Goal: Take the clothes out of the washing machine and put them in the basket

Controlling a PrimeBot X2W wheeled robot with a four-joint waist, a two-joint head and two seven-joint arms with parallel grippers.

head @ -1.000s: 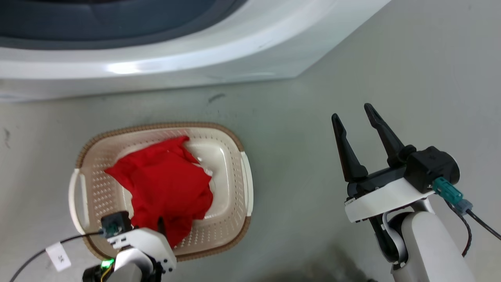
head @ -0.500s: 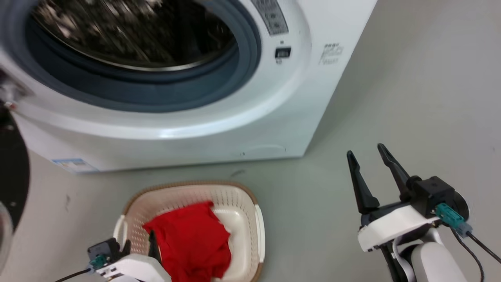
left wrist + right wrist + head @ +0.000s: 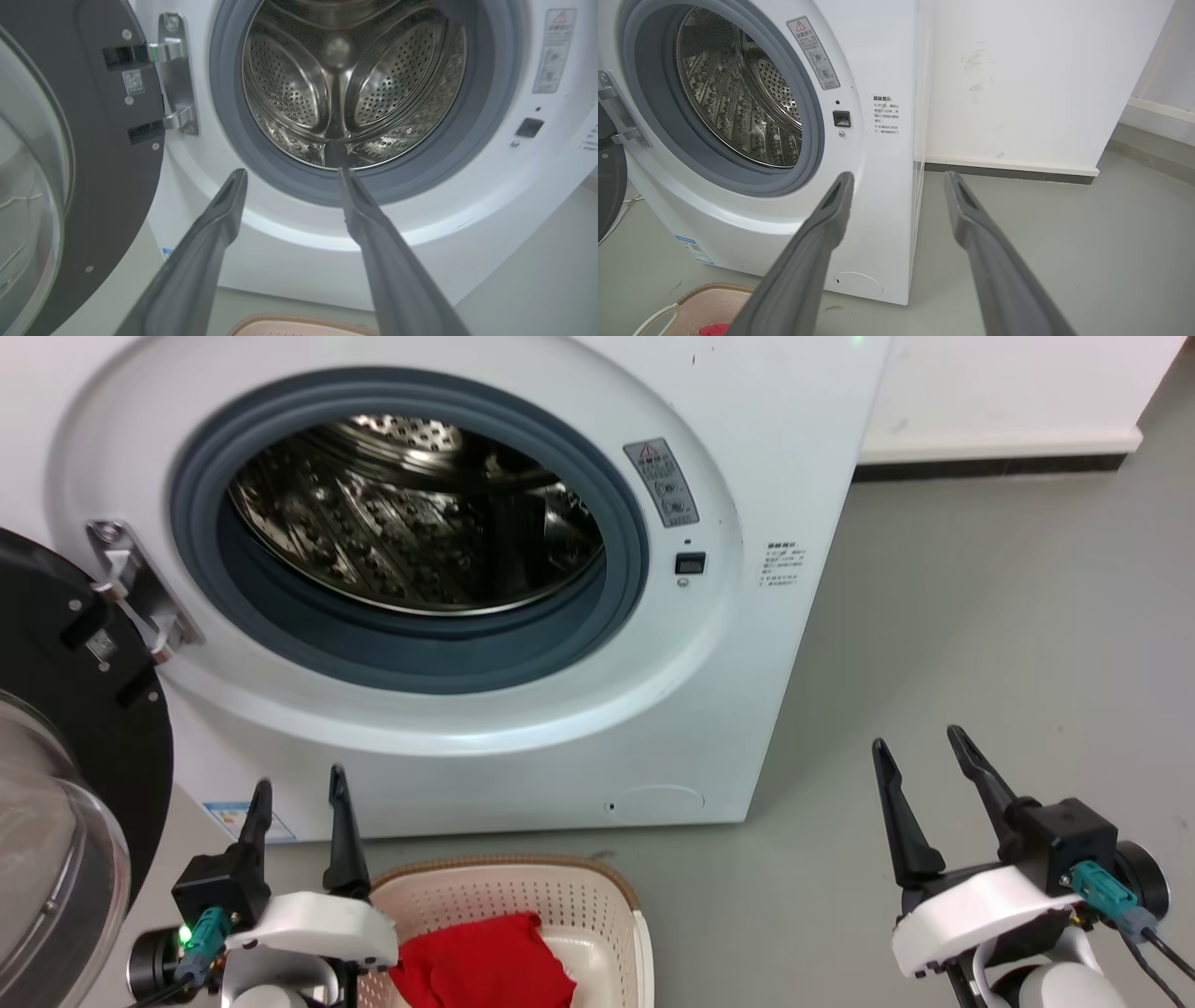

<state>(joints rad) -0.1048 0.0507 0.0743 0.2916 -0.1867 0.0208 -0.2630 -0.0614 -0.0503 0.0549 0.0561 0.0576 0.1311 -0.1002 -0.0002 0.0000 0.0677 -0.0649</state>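
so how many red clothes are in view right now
1: a red bundle lying in the basket, in front of the washing machine. It may hold more than one garment. The visible part of the drum shows none.

You see grey floor (image 3: 980,644) under and ahead of the right end effector (image 3: 916,737). Farther beyond it stands a white wall (image 3: 1008,383) with a dark baseboard (image 3: 990,469).
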